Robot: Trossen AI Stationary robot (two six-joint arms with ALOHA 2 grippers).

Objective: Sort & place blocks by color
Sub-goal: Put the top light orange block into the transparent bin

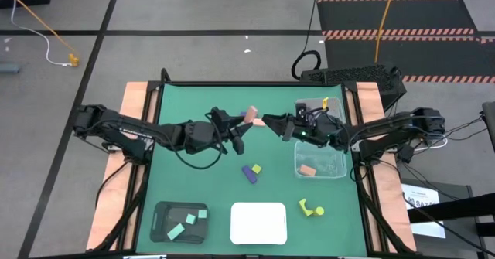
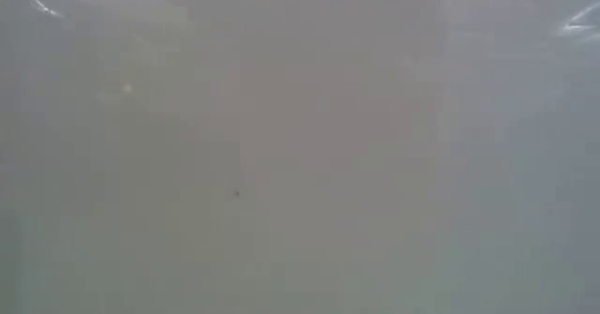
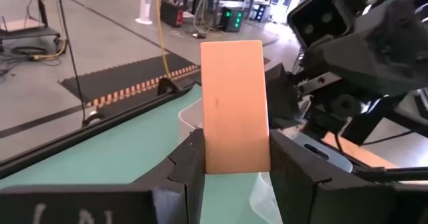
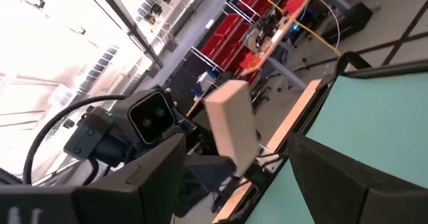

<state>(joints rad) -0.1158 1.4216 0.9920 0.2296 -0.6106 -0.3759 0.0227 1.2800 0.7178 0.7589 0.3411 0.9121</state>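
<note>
We are in the middle of a hand-over above the table's centre: our left gripper (image 1: 249, 120) holds a salmon-orange bar (image 1: 251, 114) upright by its lower end, fingers (image 3: 190, 167) closed snug on both sides of it. Our right gripper (image 1: 267, 121) faces it from the other side, fingers spread wide but still short of the bar's free end. By our reckoning the next move calls for the right fingers to close on the bar before the left lets go, then a carry to the clear tray (image 1: 340, 166), where another salmon-orange block (image 1: 308, 169) already lies. Both arms reach inward and meet at mid-table, raised off the green mat (image 1: 193, 182). The low view shows nothing usable
</note>
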